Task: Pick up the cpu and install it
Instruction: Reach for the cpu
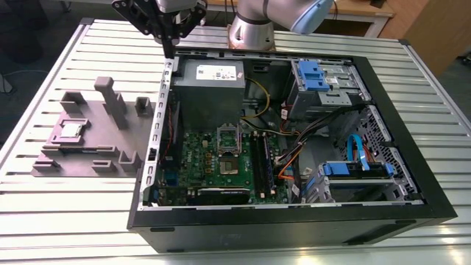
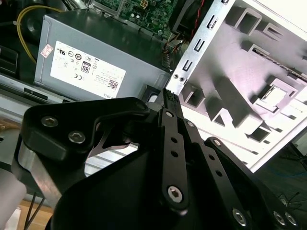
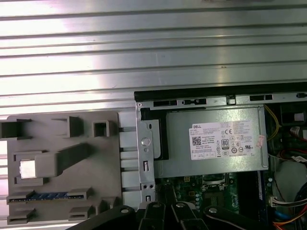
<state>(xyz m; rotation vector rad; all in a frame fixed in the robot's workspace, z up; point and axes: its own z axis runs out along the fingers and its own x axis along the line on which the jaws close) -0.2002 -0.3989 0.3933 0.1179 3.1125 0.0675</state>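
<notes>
The cpu (image 1: 71, 130) is a small silvery square lying flat in a recess of the grey fixture (image 1: 110, 154) at the exterior view's left, beside the open computer case (image 1: 383, 110). It also appears in both wrist views, the cpu (image 2: 273, 98) and the cpu (image 3: 28, 170) sitting in that fixture. My gripper (image 1: 170, 54) hangs above the case's back left corner, well away from the chip. Its black fingers (image 2: 169, 112) meet at the tip, shut on nothing. On the motherboard (image 1: 220, 165) the socket (image 1: 226, 165) lies bare with its metal frame (image 1: 226, 137) hinged up.
A grey power supply (image 1: 209, 83) with a white label sits inside the case just under the gripper. Drive bays with blue clips (image 1: 312, 74) and loose cables (image 1: 294, 154) crowd the case's right. The case wall (image 1: 167, 88) stands between fixture and motherboard. The ribbed metal table (image 1: 74, 221) surrounds everything.
</notes>
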